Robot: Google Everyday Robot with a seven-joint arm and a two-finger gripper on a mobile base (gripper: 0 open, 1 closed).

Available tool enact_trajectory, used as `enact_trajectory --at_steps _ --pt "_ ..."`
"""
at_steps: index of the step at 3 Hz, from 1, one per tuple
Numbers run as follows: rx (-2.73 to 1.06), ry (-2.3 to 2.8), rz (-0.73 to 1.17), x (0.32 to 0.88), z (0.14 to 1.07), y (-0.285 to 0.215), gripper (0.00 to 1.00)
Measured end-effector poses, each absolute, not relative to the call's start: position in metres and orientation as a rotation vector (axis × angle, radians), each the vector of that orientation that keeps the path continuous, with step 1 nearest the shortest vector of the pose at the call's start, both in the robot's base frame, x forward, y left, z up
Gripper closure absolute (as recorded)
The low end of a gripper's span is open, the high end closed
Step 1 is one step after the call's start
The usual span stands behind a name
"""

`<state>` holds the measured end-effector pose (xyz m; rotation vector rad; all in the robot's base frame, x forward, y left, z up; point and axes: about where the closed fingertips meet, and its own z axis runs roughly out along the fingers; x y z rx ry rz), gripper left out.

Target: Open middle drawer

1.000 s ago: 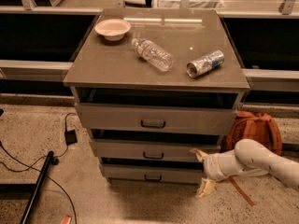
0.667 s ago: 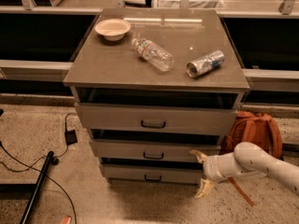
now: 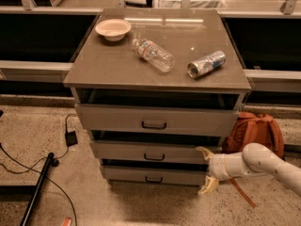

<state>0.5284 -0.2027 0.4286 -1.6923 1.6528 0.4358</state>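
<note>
The cabinet has three grey-brown drawers stacked under its top. The middle drawer (image 3: 155, 152) has a small dark bar handle (image 3: 154, 157) at its centre and stands slightly out from the cabinet. My gripper (image 3: 207, 169) is at the right end of the middle and bottom drawer fronts, to the right of the handle and apart from it. Its two pale fingers are spread, one up by the middle drawer's right end (image 3: 205, 151) and one low by the bottom drawer (image 3: 208, 186). It holds nothing.
The top drawer (image 3: 155, 119) juts out furthest; the bottom drawer (image 3: 153, 175) sits below. On the cabinet top lie a bowl (image 3: 113, 29), a plastic bottle (image 3: 153, 54) and a can (image 3: 206, 63). An orange backpack (image 3: 256, 131) stands at the right, cables and a dark pole (image 3: 40, 182) at the left.
The gripper has shifted very slightly right, away from the handles. The drawers have not visibly moved.
</note>
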Motion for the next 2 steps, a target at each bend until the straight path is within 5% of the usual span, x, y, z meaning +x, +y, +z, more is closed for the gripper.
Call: enact_trajectory --at_steps 2 --pt "-1.692 1.661 0.38 0.553 0.436 -0.204 0.0"
